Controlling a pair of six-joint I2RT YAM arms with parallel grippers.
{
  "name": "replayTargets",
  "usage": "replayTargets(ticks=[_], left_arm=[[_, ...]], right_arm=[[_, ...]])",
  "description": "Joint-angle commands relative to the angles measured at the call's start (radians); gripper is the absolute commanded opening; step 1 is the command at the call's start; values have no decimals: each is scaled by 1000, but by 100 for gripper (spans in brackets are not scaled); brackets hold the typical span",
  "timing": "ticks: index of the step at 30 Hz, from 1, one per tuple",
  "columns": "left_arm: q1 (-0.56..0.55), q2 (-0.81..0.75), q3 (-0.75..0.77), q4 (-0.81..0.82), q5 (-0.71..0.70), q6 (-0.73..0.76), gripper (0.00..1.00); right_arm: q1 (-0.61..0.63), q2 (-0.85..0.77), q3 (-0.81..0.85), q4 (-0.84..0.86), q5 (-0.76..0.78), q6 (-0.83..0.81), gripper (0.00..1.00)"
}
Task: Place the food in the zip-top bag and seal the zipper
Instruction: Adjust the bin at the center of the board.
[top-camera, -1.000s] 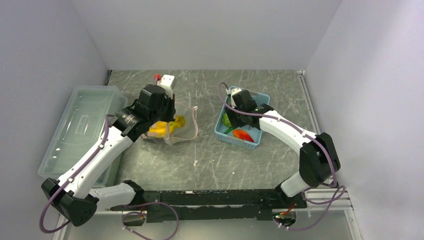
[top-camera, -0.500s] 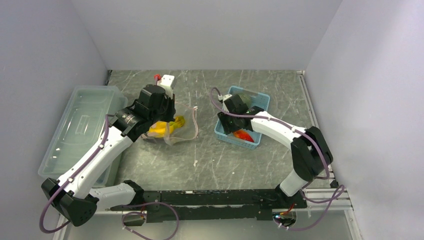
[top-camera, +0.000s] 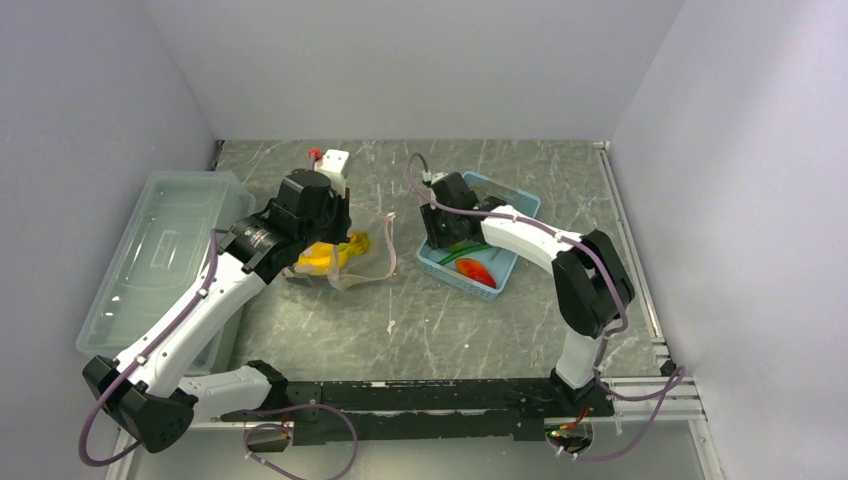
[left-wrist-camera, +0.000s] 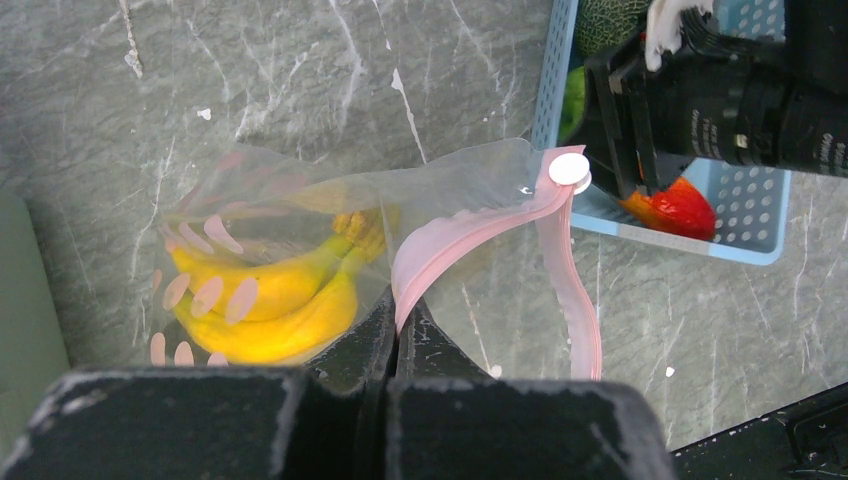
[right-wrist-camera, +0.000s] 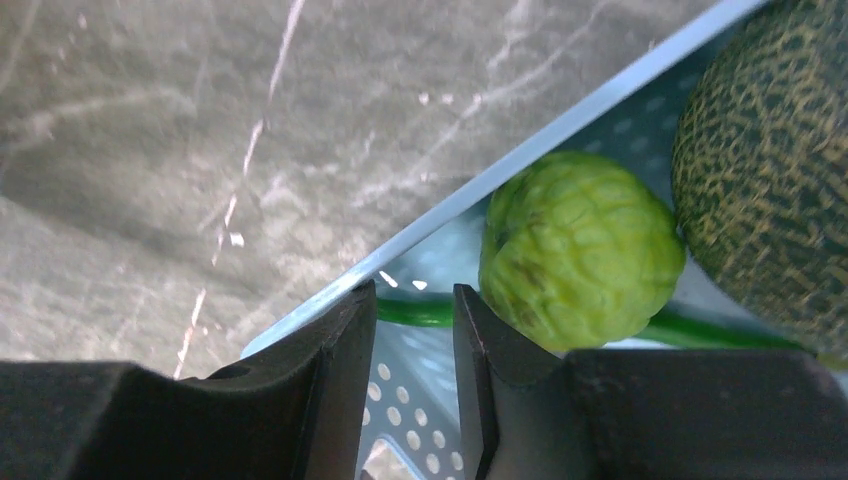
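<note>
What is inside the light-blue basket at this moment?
A red-orange fruit, a thin green vegetable, a lime-green fruit and a dark green netted fruit. From above, the right hand and its arm cover part of the basket, so anything else there is hidden.

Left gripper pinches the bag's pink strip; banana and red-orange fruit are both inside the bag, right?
No. Only the banana is in the bag; the red-orange fruit lies in the light-blue basket, per the left wrist view. The left gripper does pinch the pink strip.

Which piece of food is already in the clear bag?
The yellow banana; the melon, lime-green fruit and red fruit lie in the blue basket.
</note>
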Motion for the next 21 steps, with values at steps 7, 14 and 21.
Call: replayTargets(ticks=[7,14,21], left_arm=[[4,-28,1,37,-5,11,0],[4,-31,2,36,-11,14,0],[4,-33,1,36,-8,12,0]], right_arm=[[-1,190,289,25,54,19,37],[-40,245,394,-33,90,-16,38],[-40,96,282,-7,57,-57,42]])
